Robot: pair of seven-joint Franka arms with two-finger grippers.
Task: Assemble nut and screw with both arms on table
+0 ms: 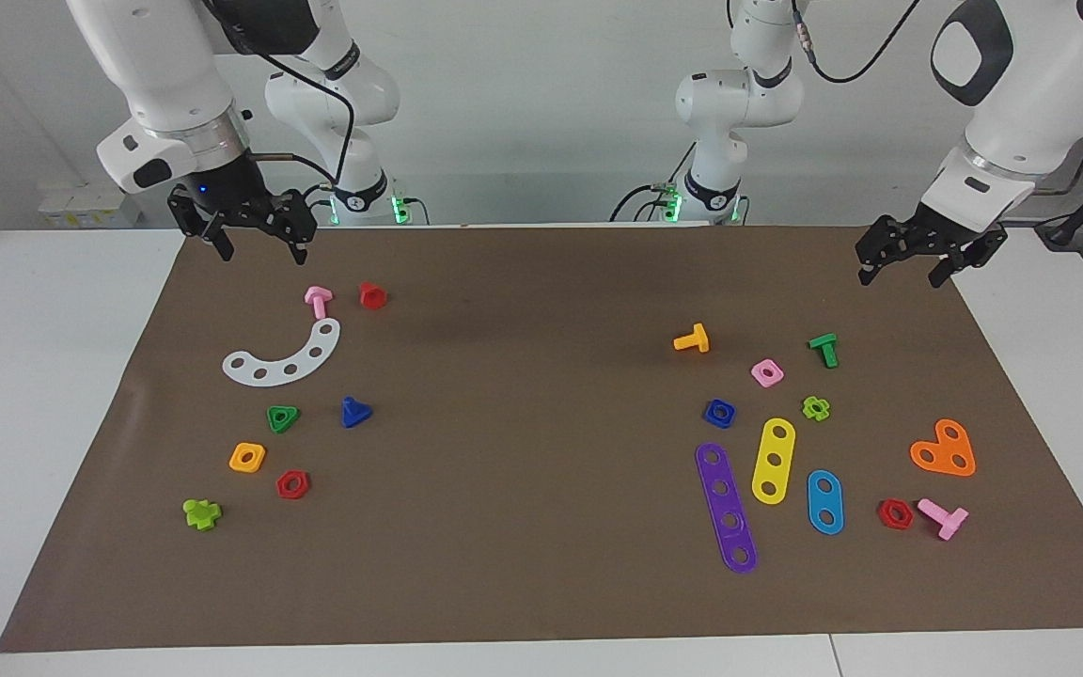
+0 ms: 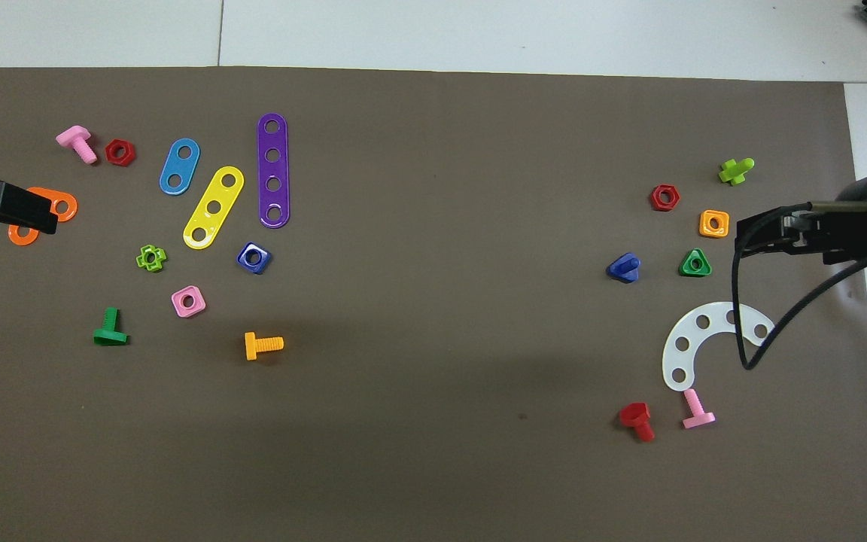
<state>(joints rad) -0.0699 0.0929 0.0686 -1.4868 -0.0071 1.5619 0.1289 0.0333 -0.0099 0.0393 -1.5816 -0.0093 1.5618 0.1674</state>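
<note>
Grippers hang empty with fingers spread, the right gripper (image 1: pixel 258 237) and left gripper (image 1: pixel 918 254) each raised over its own end of the mat (image 1: pixel 523 583), seemingly poised to start. Screw (image 1: pixel 354 412) lies beside a green nut (image 1: pixel 283 417) at the right arm's end, nut (image 1: pixel 719 412) near a purple strip (image 1: pixel 727 508) at the left's, apparently one part per arm.

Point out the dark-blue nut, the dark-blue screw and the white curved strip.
nut (image 1: pixel 719 412): facing view, on its rim.
screw (image 1: pixel 355 412): facing view, on its triangular head.
white curved strip (image 2: pixel 676 354): overhead view, on the plastic between two holes.
</note>
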